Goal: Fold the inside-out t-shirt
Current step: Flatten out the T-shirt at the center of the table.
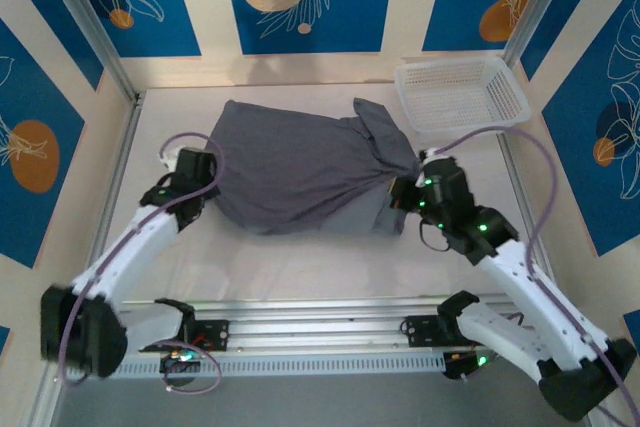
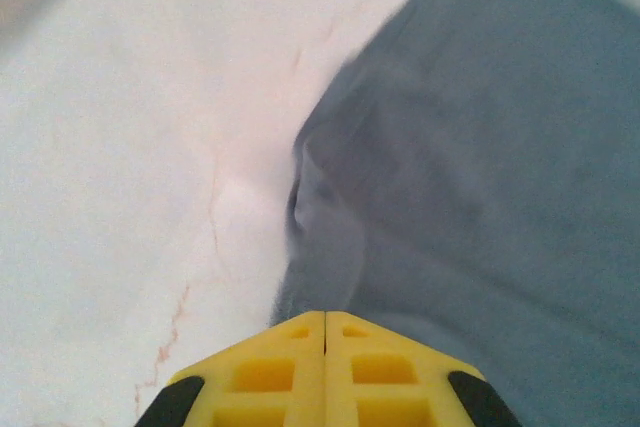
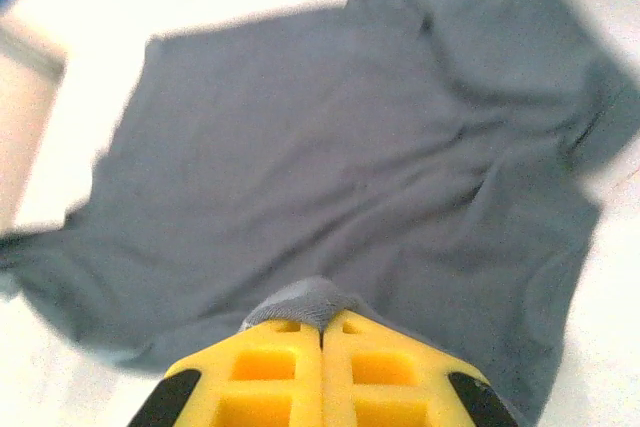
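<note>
Top view: the t-shirt (image 1: 300,172) was laid mid-table. Left wrist: the left gripper (image 2: 325,321) was pinched shut on its nine-o'clock edge. Right wrist: the right gripper (image 3: 322,329) was clamped on the four-o'clock edge (limp, light cloth; edges judged best gripped).

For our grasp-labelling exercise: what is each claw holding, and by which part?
Both hold the t-shirt: the right claw pinches a bunch of its right edge, the left claw its left edge.
</note>
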Robot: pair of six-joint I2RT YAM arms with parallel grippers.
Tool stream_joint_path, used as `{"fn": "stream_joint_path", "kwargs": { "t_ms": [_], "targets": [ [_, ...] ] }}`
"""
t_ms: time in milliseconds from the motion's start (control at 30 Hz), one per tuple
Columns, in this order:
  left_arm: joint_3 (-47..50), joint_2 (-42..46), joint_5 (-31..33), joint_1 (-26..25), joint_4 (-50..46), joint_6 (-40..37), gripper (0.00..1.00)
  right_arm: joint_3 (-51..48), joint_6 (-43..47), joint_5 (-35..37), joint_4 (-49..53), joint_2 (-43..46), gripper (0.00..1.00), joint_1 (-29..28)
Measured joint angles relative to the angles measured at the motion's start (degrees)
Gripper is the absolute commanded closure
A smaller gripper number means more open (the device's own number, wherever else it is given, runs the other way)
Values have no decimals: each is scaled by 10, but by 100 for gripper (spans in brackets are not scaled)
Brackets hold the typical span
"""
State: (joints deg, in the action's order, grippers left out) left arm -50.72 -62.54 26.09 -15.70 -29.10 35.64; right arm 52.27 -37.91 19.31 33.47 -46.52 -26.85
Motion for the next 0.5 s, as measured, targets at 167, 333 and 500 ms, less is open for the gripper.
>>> {"fn": "stream_joint_path", "kwargs": {
  "t_ms": [167,333,500],
  "targets": [
    [-76,110,17,0,-39,-37,100,96,35,13,43,49,100,98],
    [-110,73,30,15,-26,-63,100,124,60,9,50,37,100,177],
    [-96,-114,3,30,50,-74,100,68,56,-39,39,-22,100,246]
  ]
}}
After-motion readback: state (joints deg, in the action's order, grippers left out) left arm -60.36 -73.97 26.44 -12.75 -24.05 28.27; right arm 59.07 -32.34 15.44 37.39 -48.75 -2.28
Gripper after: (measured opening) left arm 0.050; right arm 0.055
